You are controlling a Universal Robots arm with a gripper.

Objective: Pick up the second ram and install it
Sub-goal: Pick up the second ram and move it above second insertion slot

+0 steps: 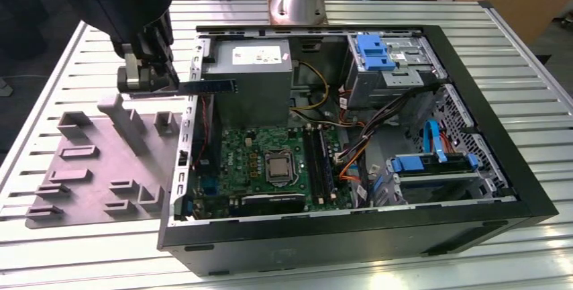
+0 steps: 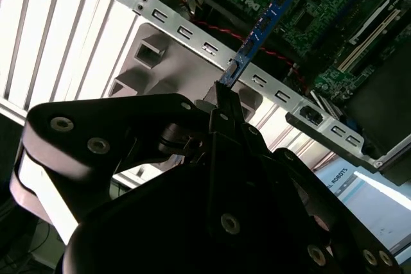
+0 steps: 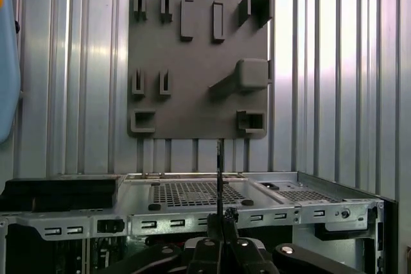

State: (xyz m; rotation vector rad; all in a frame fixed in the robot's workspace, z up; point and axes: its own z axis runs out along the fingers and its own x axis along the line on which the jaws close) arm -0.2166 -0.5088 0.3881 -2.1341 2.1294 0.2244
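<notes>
Holding second ram by one end: tool pinched shut on it, stick level, jutting over computer case wall at exterior view's left, beside grey tray. Best, I judge: hold stick level, clear of wall, long edge parallel to black slots.

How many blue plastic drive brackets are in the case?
2. Far bracket high in the exterior view; near bracket lower, beside the blue cable. More may be hidden.

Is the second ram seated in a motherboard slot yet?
No: in the exterior view the second ram is clamped in the gripper, in the air above the computer case's side wall, apart from the motherboard slots.
</notes>
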